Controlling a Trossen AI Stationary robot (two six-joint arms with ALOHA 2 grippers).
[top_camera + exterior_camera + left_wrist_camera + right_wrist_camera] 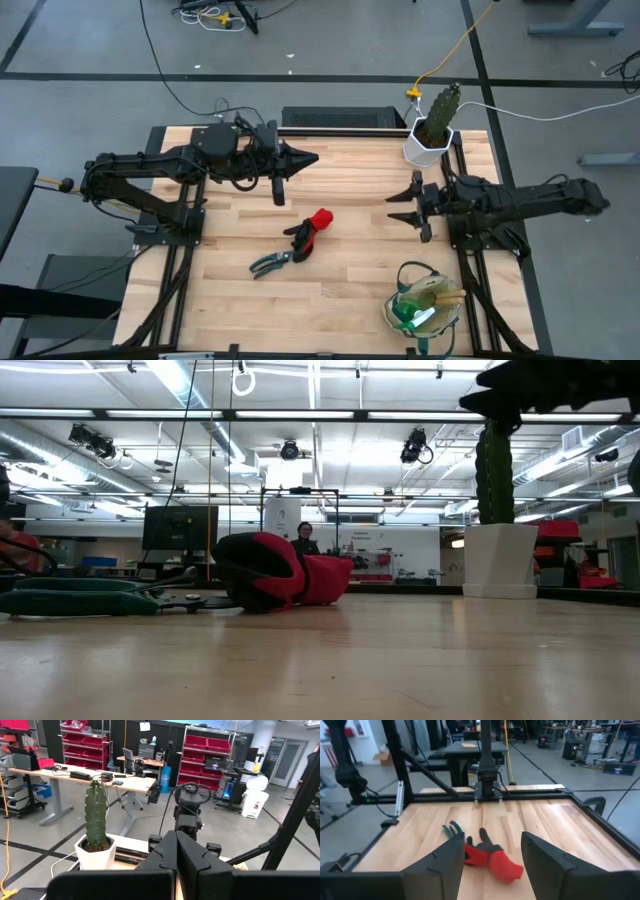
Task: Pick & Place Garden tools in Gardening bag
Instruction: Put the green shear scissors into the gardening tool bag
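Red-and-black fabric gloves [311, 231] lie mid-table, touching the dark-handled metal pruners [270, 263]; both are well apart from the beige canvas bag [424, 306] at the near right corner. Soft and light, the gloves likely suit a pinch at the bunched red cuff. Right gripper [411, 203] hovers with fingers spread, facing them; left gripper [305, 157] waits, fingers pressed together.

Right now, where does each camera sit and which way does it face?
High: overhead, straight down on left gripper, right gripper, gardening bag.
Low: tabletop level, facing the room past red-and-black gloves, pruners.
Left wrist: past shut fingers toward cactus.
Right wrist: between open fingers toward the gloves.
Gloves and pruners show in high, low, right wrist.
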